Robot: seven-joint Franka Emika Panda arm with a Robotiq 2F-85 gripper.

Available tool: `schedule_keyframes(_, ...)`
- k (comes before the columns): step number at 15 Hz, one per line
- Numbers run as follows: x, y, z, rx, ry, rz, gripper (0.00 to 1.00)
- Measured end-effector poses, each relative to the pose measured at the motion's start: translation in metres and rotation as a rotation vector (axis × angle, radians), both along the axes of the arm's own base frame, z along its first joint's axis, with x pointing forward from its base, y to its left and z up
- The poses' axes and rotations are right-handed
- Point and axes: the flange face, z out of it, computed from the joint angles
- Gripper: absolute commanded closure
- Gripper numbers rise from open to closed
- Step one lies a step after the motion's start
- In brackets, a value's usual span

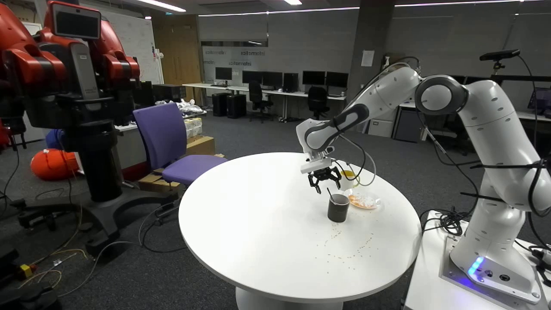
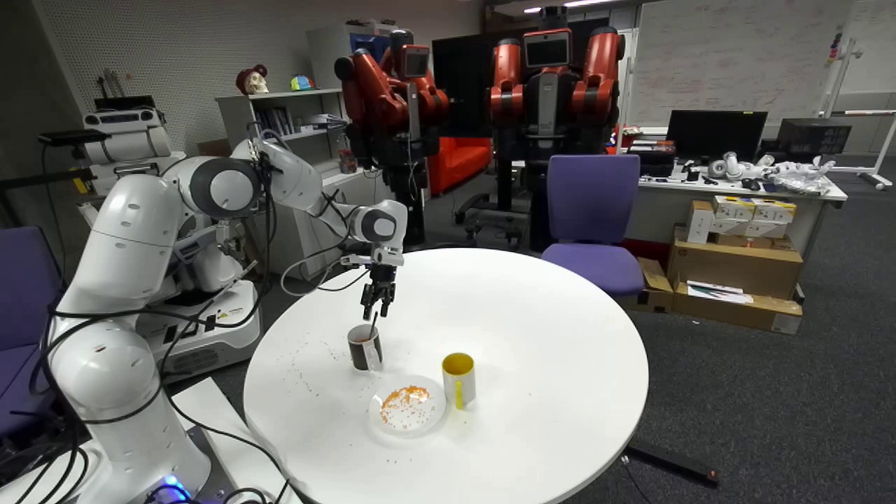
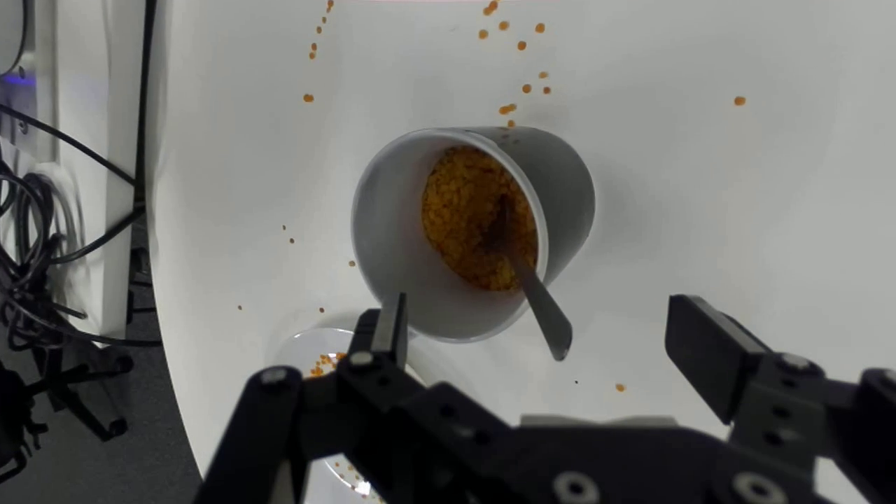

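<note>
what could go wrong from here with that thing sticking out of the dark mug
The open tool hangs near and higher than the dark mug; coming down, it might bump and tip it. The thin utensil leans, so it could slip or swing if pinched off-centre. Lifting it might shed orange grains from the mug; others already lie scattered on the table.

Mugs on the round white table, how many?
2: a dark cylindrical mug with a pale interior, nearest the open black two-fingered gripper; a white cylindrical mug with yellow interior and handle, beside the shallow round white plate.
</note>
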Motion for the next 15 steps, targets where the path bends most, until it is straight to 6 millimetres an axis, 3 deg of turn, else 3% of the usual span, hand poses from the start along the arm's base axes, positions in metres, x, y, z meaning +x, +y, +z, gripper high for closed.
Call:
schedule_keyframes(6,-0.0007,-0.001,-0.009,0.004,-0.038,0.002,0.0)
schedule_keyframes(15,0.001,0.0004,-0.0093,0.015,-0.06,-0.004,0.09)
